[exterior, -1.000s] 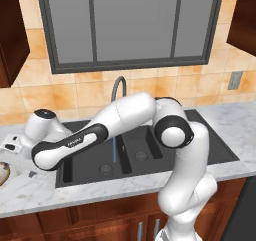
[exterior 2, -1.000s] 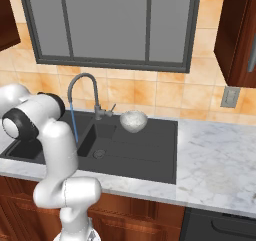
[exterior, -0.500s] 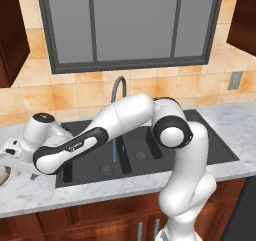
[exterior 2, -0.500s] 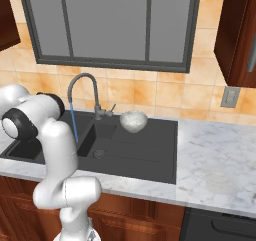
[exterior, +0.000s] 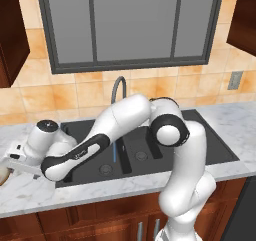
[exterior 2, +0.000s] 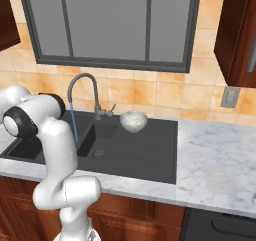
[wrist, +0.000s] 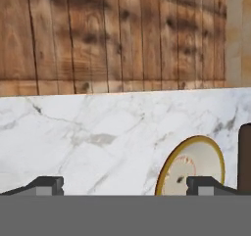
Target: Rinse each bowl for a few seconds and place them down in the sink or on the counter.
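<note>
Down low at the counter's left end, gripper (wrist: 125, 183) spread wide, holding nothing; two dark fingertips (wrist: 46, 183) just poking up at the bottom of the hand view, far apart. Between them and toward the right tip, shallow bowl (wrist: 192, 167) with tan-brown rim and pale inside, lying on the white marble counter (wrist: 88, 132); lower part cut off, so contact with the finger not clear. Dark upright edge at the far right of that view, too cropped to name. Beyond the marble, a brown wood-plank floor.

From the left base view, hand (exterior: 22, 157) hovering over the counter's left end, one dark fingertip showing below the white hand; only a sliver of the same bowl (exterior: 3, 176) at the picture's left edge. Arm stretched across the black sink (exterior: 210, 145), covering much of the basins and the lower tap.

From the right base view, speckled whitish-grey bowl (exterior 2: 133, 120) sitting at the back of the sink (exterior 2: 150, 150), beside the base of the grey gooseneck tap (exterior 2: 82, 92). Thin blue stream of water (exterior 2: 74, 126) falling from the spout into the basin.
</note>
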